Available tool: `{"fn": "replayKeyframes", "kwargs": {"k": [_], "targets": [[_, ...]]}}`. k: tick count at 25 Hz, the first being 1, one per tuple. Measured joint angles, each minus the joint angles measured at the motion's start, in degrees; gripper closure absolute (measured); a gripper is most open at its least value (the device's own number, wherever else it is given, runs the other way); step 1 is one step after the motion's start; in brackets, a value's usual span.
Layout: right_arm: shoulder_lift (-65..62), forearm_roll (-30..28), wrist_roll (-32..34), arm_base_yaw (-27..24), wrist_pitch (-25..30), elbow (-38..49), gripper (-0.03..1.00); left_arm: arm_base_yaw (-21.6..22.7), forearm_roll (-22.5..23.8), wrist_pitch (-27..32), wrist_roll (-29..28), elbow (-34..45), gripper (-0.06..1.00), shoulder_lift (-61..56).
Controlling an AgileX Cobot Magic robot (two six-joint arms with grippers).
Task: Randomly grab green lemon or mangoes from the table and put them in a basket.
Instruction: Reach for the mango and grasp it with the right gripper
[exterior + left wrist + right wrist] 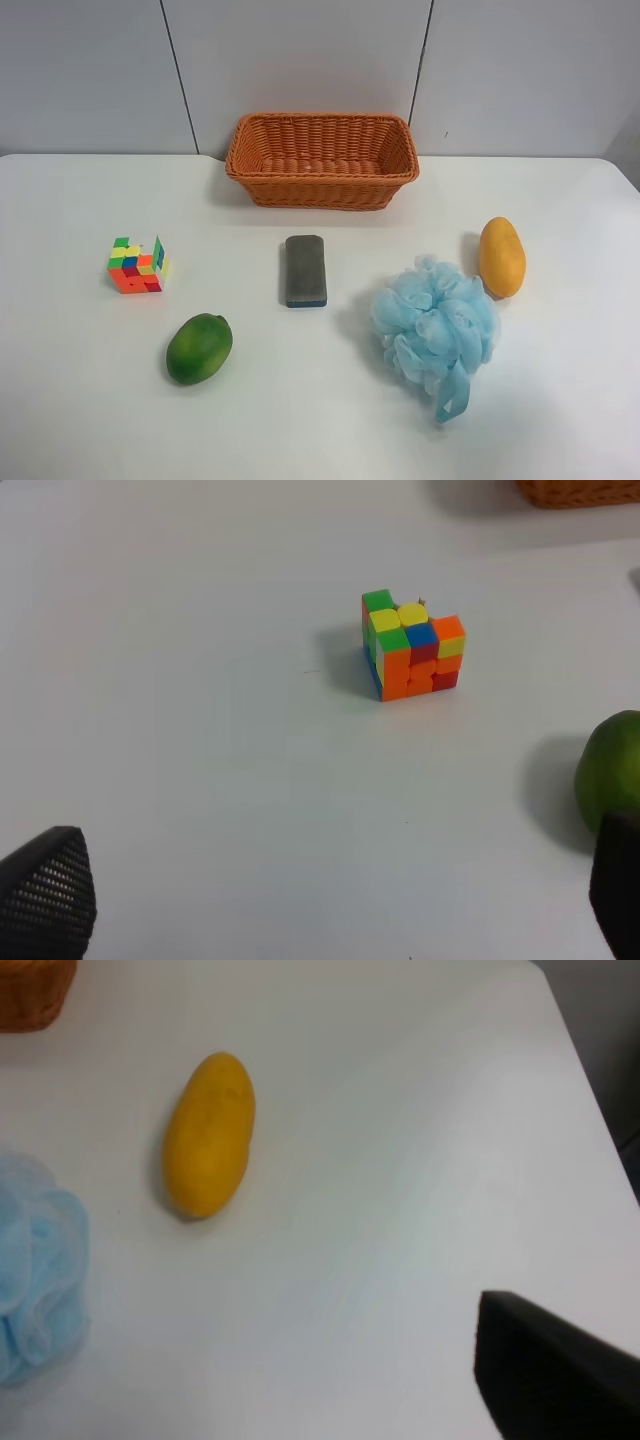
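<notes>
The orange-brown wicker basket [320, 120] stands empty at the back middle of the white table [80, 400]. A yellow-orange mango [501, 257] lies at the exterior high view's right, also in the right wrist view [209, 1135]. A green oval fruit [199, 348] lies front left, and its edge shows in the left wrist view [612, 770]. My left gripper [330, 910] is open and empty, with the fruit beside one finger. Only one dark finger [550, 1370] of my right gripper shows, well away from the mango, with nothing held against it. No arm shows in the exterior high view.
A multicoloured puzzle cube [138, 265] sits at the left, also in the left wrist view [412, 645]. A grey block [305, 270] lies in the middle. A blue bath pouf [435, 330] lies just beside the mango, also in the right wrist view [35, 1270].
</notes>
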Motion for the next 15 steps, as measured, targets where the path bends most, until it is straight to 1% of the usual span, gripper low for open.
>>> {"fn": "replayKeyframes", "kwargs": {"k": [15], "targets": [[0.00,0.00,0.00,0.00,0.00,0.00,-0.02,0.00,0.00,0.00,0.00,0.00,-0.05,0.00]]}}
